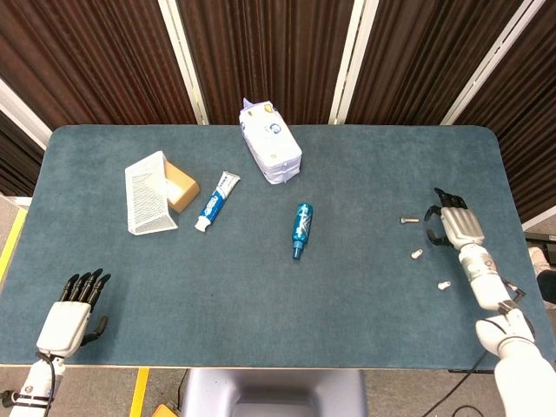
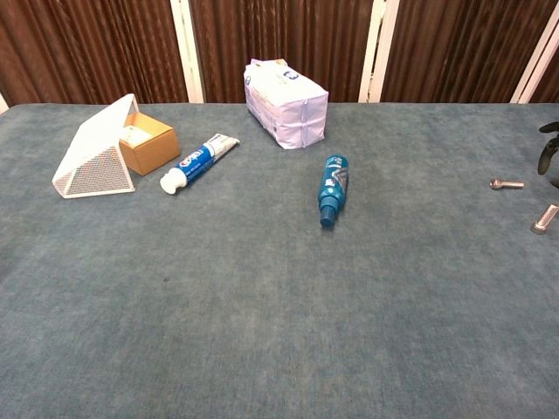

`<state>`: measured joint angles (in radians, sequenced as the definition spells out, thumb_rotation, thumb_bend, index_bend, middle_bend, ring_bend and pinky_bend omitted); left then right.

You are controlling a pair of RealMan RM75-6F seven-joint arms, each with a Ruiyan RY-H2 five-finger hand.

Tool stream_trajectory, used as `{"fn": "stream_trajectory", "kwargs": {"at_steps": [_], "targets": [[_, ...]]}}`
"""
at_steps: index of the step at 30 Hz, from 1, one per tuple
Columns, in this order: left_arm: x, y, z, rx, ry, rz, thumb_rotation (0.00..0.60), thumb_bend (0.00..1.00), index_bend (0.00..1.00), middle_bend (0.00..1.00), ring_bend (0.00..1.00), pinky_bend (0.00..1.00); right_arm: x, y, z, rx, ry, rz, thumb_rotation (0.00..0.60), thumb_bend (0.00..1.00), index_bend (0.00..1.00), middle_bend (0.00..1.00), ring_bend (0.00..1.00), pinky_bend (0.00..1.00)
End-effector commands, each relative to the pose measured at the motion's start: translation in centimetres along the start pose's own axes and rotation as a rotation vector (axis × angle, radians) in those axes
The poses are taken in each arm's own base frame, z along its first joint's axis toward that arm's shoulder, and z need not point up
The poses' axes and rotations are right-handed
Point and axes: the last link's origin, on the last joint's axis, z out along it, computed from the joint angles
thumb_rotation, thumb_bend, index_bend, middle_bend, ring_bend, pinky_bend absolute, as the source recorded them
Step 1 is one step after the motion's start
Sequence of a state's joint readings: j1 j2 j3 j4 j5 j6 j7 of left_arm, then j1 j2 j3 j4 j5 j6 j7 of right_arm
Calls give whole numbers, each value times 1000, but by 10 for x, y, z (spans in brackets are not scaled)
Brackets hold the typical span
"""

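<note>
My right hand (image 1: 455,226) hovers at the table's right side, fingers apart and holding nothing; only its dark fingertips (image 2: 550,148) show at the chest view's right edge. Three small metal bolts lie by it: one (image 1: 408,220) just left of the fingers, one (image 1: 416,254) below that, one (image 1: 443,284) nearer the front. My left hand (image 1: 69,313) rests at the front left corner, fingers spread and holding nothing. A blue spray bottle (image 1: 301,229) lies mid-table, far from both hands.
A white wipes pack (image 1: 270,143) sits at the back centre. A toothpaste tube (image 1: 216,201), a brown box (image 1: 180,185) and a tipped white mesh basket (image 1: 148,193) lie at the left. The table is covered in blue felt (image 1: 261,295).
</note>
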<state>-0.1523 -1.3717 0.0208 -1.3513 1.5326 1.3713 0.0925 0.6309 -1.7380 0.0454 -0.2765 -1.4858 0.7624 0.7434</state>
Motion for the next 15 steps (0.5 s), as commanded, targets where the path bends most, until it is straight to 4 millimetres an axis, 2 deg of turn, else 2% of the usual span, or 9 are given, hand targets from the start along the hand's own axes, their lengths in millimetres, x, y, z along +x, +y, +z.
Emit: {"fn": "stream_trajectory", "kwargs": {"at_steps": [1, 15], "targets": [[-3, -1, 3, 9, -6, 8, 600, 423, 0, 0, 0, 16, 0, -10, 10, -11, -2, 6, 600, 500, 542, 53, 0, 0], [-10, -2, 10, 23, -26, 29, 600, 423, 0, 0, 0, 16, -7, -21, 24, -61, -40, -37, 600, 501, 546, 53, 0, 0]]}}
